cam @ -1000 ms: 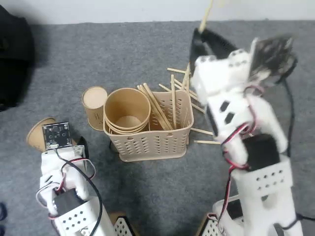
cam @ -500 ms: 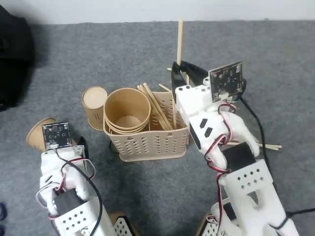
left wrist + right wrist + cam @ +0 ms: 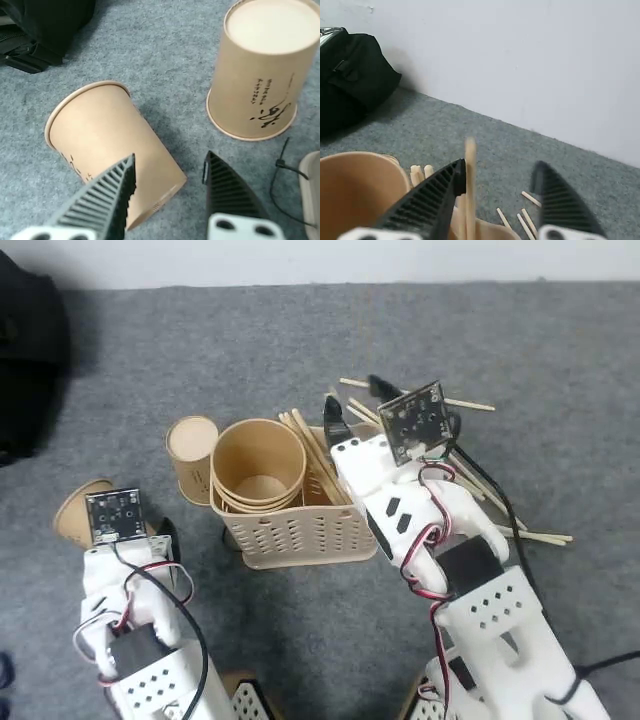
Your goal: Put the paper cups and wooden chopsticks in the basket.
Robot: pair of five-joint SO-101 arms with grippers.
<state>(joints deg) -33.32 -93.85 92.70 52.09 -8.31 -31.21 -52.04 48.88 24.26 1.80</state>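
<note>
1. Markings: the inverted paper cup (image 3: 260, 70) has dark handwritten-style script on its wall. The lying paper cup (image 3: 110, 145) shows a trace of print too small to tell
2. The left gripper (image 3: 170, 185) has its jaws apart and holds nothing. It hangs just over the lying paper cup, one finger above the cup wall and the other above the grey carpet (image 3: 165, 45)
3. The right gripper (image 3: 500, 195) has its jaws spread wide. A blurred upright chopstick (image 3: 470, 175) shows just beside one finger, not clamped
4. The high view adds the basket (image 3: 300, 530), which holds a nested cup stack (image 3: 258, 465) and leaning basket chopsticks (image 3: 315, 455). The inverted paper cup stands just beside it, and the lying paper cup is apart, near the left arm
5. Loose chopsticks (image 3: 545, 536) lie on the carpet beside the right arm
6. The right wrist view adds a white wall (image 3: 520, 60) and a black bag (image 3: 350, 75)
</note>
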